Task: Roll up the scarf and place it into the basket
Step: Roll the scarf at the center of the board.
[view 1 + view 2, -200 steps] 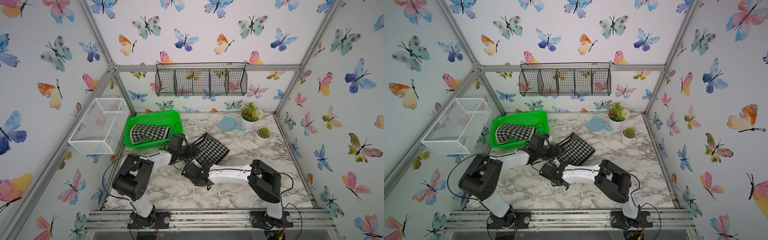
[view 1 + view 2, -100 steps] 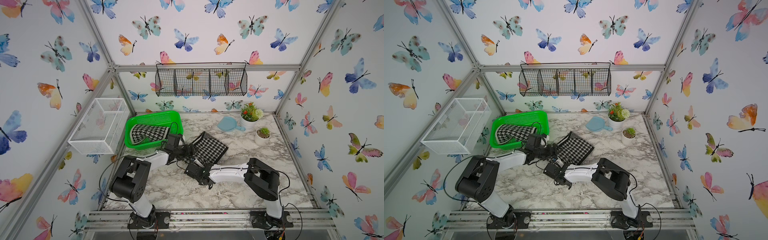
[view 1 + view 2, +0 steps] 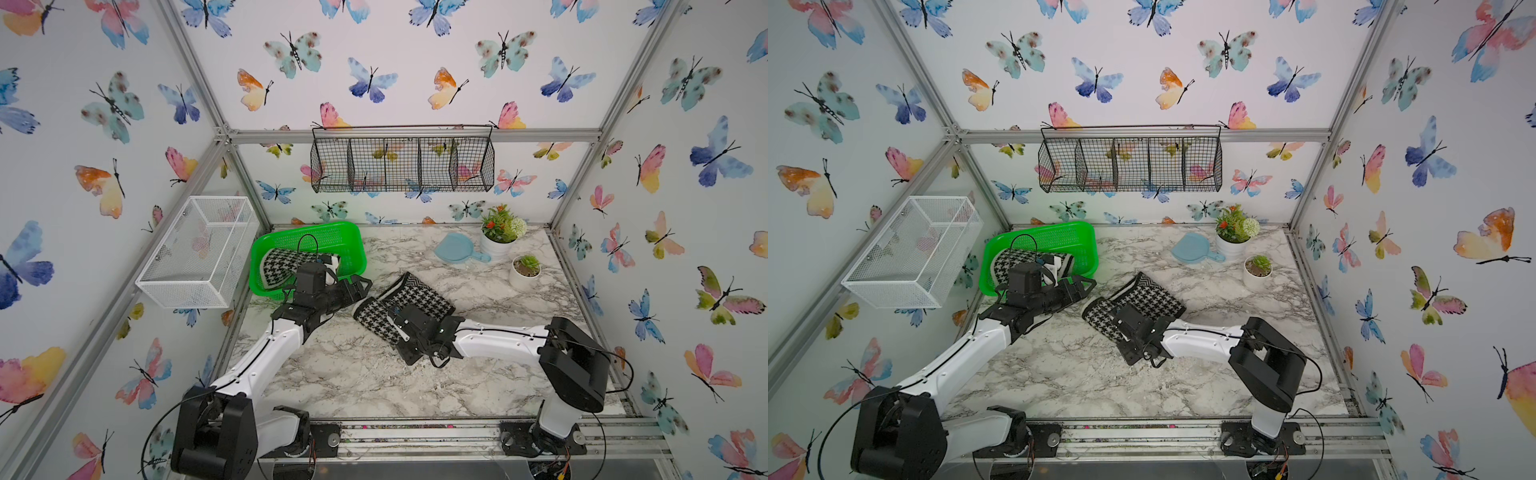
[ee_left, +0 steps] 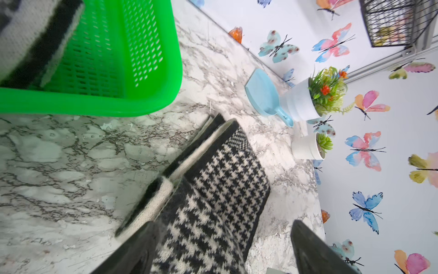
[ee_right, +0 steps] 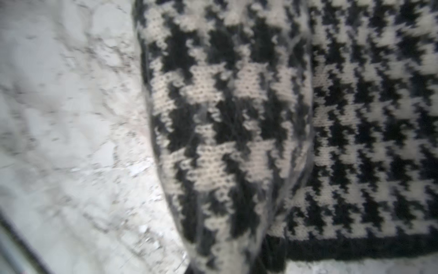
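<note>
The black-and-white houndstooth scarf (image 3: 419, 301) lies mid-table with its near-left end turned up into a thick roll (image 3: 372, 318). My right gripper (image 3: 392, 322) is shut on that roll; in the right wrist view the cloth (image 5: 237, 118) fills most of the picture and hides the jaws. My left gripper (image 3: 362, 291) stands open just left of the roll. In the left wrist view the scarf (image 4: 225, 170) lies between its dark fingers (image 4: 132, 251). The green basket (image 3: 353, 245) sits at the back left, behind the left gripper, and is also in the left wrist view (image 4: 132, 104).
A second houndstooth cloth (image 3: 282, 266) lies inside the basket. A white wire box (image 3: 199, 253) hangs on the left wall and a black wire rack (image 3: 403, 162) on the back wall. A blue scoop (image 3: 457, 249) and two potted plants (image 3: 500, 232) (image 3: 525, 268) stand at the back right.
My right gripper stayed at the scarf's near end and shut on it; that end now stands up as a roll. The left gripper drew back slightly left.
</note>
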Action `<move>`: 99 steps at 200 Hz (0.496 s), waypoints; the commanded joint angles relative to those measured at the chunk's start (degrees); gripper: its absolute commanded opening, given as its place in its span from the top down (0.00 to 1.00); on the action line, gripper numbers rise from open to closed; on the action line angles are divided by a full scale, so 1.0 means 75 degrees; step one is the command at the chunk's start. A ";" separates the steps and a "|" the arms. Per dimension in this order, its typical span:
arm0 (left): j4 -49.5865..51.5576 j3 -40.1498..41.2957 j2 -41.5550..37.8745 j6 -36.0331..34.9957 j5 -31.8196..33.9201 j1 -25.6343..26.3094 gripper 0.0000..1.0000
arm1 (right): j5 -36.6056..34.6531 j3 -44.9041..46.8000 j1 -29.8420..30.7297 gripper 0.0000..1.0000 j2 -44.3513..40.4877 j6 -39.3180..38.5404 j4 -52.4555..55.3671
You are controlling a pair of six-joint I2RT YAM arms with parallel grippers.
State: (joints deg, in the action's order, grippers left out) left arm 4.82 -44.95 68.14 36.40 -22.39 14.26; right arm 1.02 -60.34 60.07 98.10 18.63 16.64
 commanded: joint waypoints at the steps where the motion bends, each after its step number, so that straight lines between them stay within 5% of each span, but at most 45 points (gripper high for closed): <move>1: 0.0307 0.0186 -0.0413 -0.0125 0.0229 0.0010 0.11 | 0.2237 0.0215 -0.0432 0.98 -0.0438 -0.0068 -0.0539; 74: -0.0011 0.0426 -0.0677 -0.0137 0.0154 0.0537 0.12 | 0.6065 0.1089 -0.1982 0.98 -0.0082 0.0840 -0.1846; 99: -0.0149 0.0461 -0.0695 -0.0144 0.0423 0.1025 0.12 | 0.6479 0.1239 -0.2424 0.98 0.0052 0.1115 -0.2141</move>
State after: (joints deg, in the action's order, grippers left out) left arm 5.02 -41.78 64.10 36.21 -21.32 18.96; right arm 39.97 -51.94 44.10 97.49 23.88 4.82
